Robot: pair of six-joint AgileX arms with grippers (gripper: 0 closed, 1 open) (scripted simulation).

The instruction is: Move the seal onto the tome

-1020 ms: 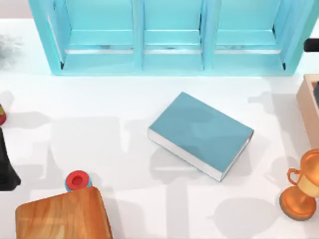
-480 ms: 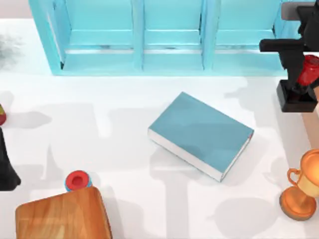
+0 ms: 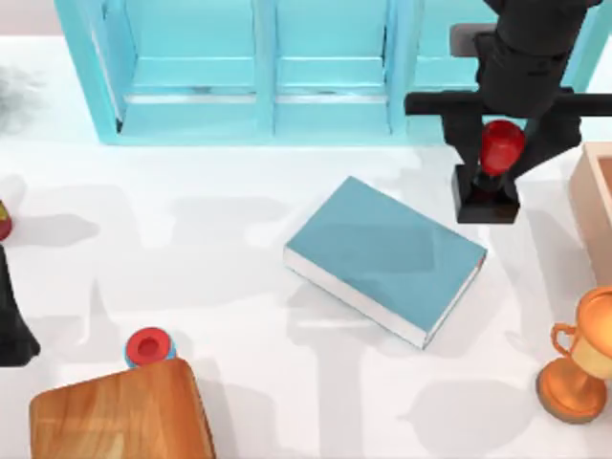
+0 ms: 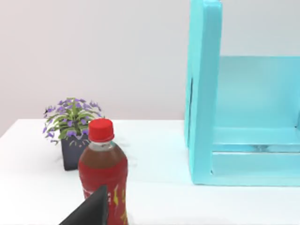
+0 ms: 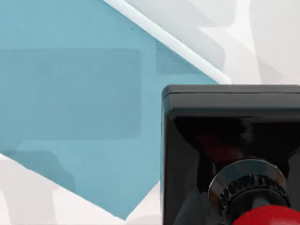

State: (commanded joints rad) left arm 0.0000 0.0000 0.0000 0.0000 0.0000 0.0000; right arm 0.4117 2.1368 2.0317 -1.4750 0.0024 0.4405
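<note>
The seal [image 3: 499,146], a red knob on a black square base, hangs above the table with my right gripper [image 3: 500,143] shut on the knob. It is just past the back right corner of the tome [image 3: 382,256], a teal-blue book lying flat at the table's middle. From the right wrist, the seal's black base [image 5: 229,140] hangs beside a corner of the tome [image 5: 84,93]. My left arm [image 3: 11,325] is parked at the left edge.
A teal-blue shelf unit [image 3: 325,67] spans the back. A wooden board [image 3: 120,416] and a small red disc [image 3: 148,346] lie front left. A trophy [image 3: 579,368] stands front right, a wooden box [image 3: 595,191] at the right edge. A bottle [image 4: 103,173] and a plant [image 4: 70,131] stand far left.
My right arm has come in from the right edge, carrying the seal left and forward toward the tome. The left arm has not moved.
</note>
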